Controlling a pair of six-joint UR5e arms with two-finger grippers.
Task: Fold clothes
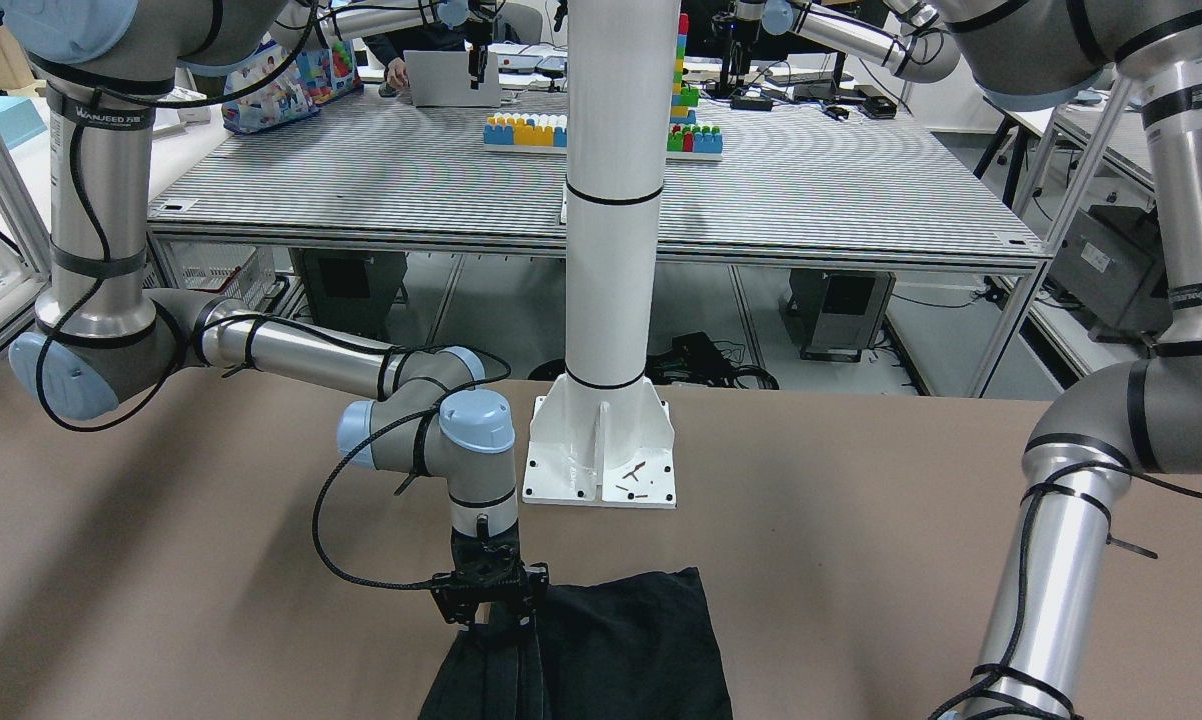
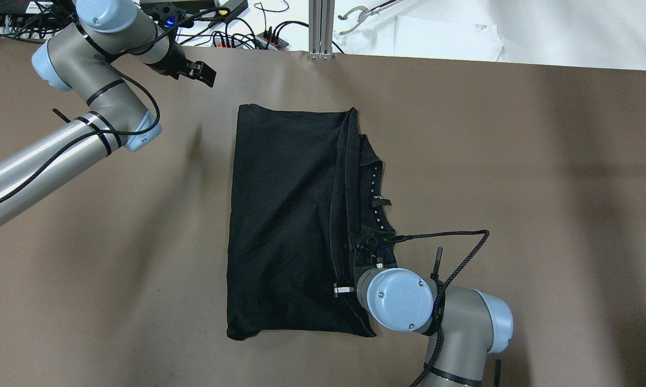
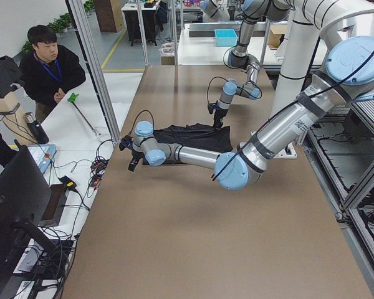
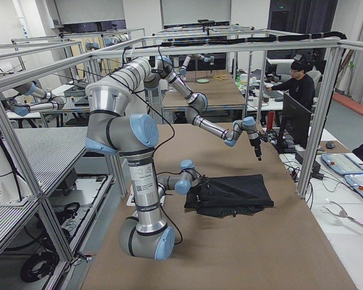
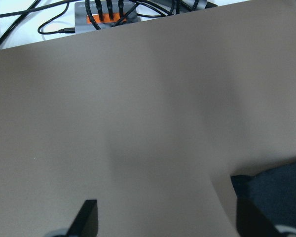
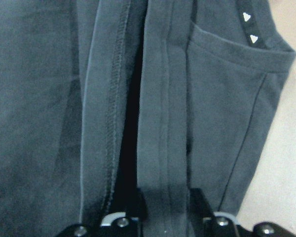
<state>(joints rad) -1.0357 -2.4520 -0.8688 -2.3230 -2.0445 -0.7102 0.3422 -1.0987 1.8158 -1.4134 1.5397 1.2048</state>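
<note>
The black clothes (image 2: 285, 226) lie flat in the middle of the brown table, with the right side folded over into a raised hemmed edge. They also show in the front view (image 1: 621, 640). My right gripper (image 2: 352, 258) points straight down at that right edge. In the right wrist view its fingers (image 6: 138, 202) stand on either side of a fold of the hem (image 6: 163, 148), closing on it. My left gripper (image 2: 202, 72) hovers off the garment's far left corner. In the left wrist view it (image 5: 167, 219) is open and empty, with a garment corner (image 5: 276, 190) at the lower right.
The white pillar base (image 1: 601, 460) is bolted to the table behind the garment. Cables and a power strip (image 2: 237, 37) lie past the table's far edge. An operator (image 3: 47, 68) stands beyond that edge. Bare brown table (image 2: 516, 188) lies on both sides.
</note>
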